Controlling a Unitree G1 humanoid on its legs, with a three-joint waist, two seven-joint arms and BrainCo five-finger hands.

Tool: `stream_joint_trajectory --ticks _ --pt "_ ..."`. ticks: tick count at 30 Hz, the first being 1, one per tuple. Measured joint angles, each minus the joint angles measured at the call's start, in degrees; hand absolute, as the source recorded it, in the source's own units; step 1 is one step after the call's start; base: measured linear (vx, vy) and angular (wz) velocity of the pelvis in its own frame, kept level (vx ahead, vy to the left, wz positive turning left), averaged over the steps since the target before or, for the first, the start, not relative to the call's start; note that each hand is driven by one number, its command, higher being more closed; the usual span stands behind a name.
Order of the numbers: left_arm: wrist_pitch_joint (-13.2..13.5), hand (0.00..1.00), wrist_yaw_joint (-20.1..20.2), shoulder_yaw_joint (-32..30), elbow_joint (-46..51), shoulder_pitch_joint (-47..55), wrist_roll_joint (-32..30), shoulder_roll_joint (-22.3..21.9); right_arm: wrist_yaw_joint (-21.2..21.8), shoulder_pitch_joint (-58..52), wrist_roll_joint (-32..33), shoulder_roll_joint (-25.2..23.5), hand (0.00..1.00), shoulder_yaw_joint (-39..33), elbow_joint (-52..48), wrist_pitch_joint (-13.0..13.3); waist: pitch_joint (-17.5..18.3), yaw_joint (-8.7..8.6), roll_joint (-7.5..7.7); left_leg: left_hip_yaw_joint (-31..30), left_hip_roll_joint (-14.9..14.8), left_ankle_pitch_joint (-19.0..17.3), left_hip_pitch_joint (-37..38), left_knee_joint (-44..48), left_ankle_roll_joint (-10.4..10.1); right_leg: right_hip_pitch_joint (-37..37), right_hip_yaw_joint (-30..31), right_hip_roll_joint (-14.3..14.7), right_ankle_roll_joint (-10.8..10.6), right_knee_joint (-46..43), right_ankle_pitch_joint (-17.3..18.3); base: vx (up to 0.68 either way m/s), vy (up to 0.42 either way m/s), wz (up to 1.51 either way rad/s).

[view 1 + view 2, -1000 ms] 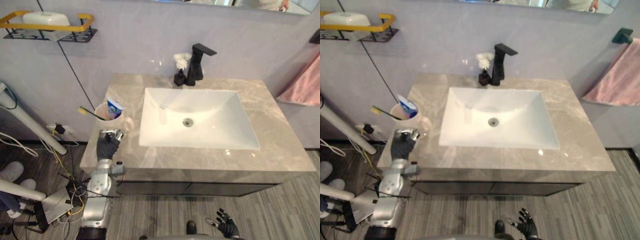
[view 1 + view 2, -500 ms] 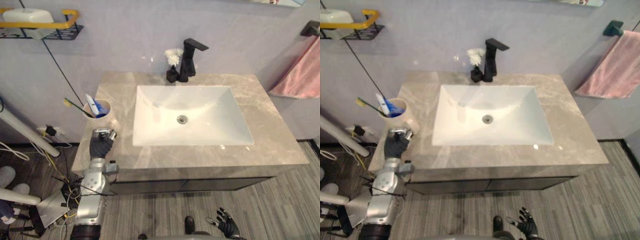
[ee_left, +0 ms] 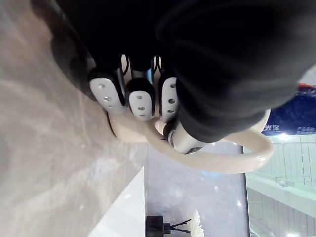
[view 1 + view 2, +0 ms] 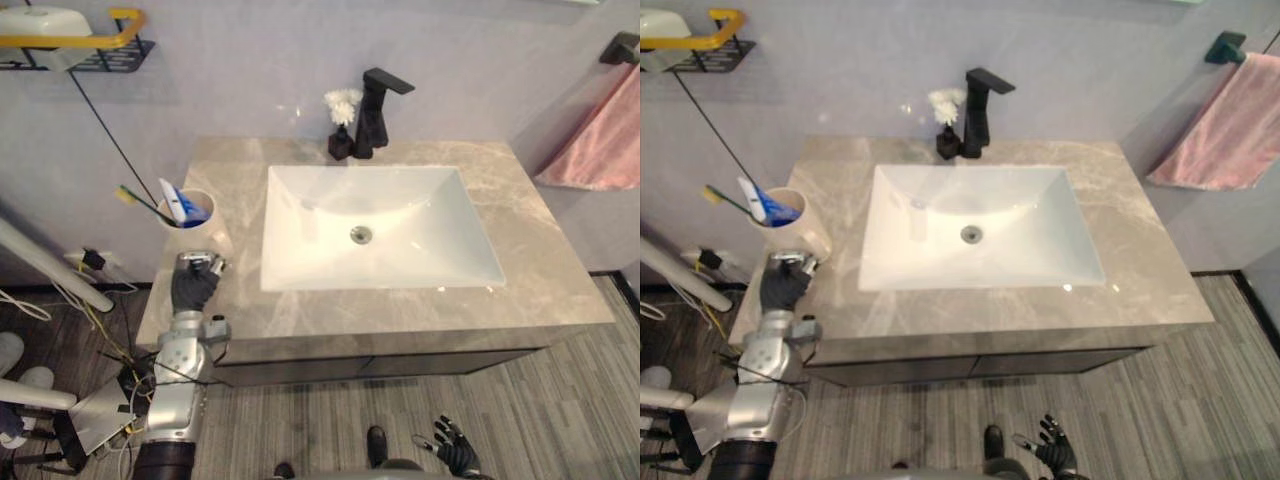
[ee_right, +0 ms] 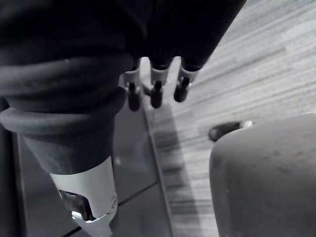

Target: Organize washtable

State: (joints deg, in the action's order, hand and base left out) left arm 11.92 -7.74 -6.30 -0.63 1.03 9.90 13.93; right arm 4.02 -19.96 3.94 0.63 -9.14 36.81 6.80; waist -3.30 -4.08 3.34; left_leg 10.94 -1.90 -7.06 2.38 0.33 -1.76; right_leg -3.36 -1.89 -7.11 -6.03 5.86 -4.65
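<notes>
The cup is the one to watch: a cream mug, upright at the left side of the table, just beside the white basin. A toothbrush with a yellow-green head leans out over its rim towards the wall, and a blue-and-white toothpaste tube stands tilted inside it. I cannot tell whether the cup's base rests on the marble or sits a touch above it.

The left hand is right at the cup, on its near side. From the wrist, the fingers are curled tight against the pale loop of the handle, with the thumb hooked through it. That's a firm clasp on the handle.

The right hand hangs low, well away from the table, above the floor. Its fingers point down, straight and loose, with nothing in them.

Now the surface: a grey-beige marbled top with paler veins, glossy, the rectangular basin sunk into its middle, with a round drain in its bottom. At the back edge stands a black angular faucet, and touching its left side is a small black vase with a white flower.

The wall is pale grey. High on the left hangs a black wire shelf with a yellow rail. On the right a pink towel hangs down. Below is grey wood-grain flooring.
</notes>
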Motion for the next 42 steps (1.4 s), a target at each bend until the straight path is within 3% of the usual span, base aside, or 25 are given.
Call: stream_joint_trajectory --ticks 24,34,42 --pt "-0.3 1.00 0.0 -0.8 -6.3 -5.0 -1.6 5.1 0.2 -0.3 0.0 1.0 0.00 0.0 -0.1 -0.4 0.0 -0.14 0.01 0.3 0.1 0.0 -0.4 0.0 0.0 -0.8 0.4 0.1 0.0 0.0 -0.1 -0.01 -0.014 0.00" --pt "-0.4 1.00 0.0 -0.5 -8.7 -7.4 -1.7 7.3 1.1 -0.4 0.0 1.0 0.00 0.0 -0.3 -0.4 0.0 -1.42 0.02 0.5 0.1 0.0 -0.6 0.0 0.0 -1.0 0.5 0.1 0.1 0.0 -0.2 0.00 0.000 0.00" --pt "-0.4 1.00 0.0 -0.1 -10.3 -10.7 -1.7 9.0 1.2 -0.8 0.0 1.0 0.00 0.0 -1.9 -0.5 -0.1 -1.44 0.13 1.7 0.1 0.0 -1.5 0.0 0.0 -2.5 1.8 0.3 0.3 0.0 -0.8 -0.03 -0.030 -0.08"
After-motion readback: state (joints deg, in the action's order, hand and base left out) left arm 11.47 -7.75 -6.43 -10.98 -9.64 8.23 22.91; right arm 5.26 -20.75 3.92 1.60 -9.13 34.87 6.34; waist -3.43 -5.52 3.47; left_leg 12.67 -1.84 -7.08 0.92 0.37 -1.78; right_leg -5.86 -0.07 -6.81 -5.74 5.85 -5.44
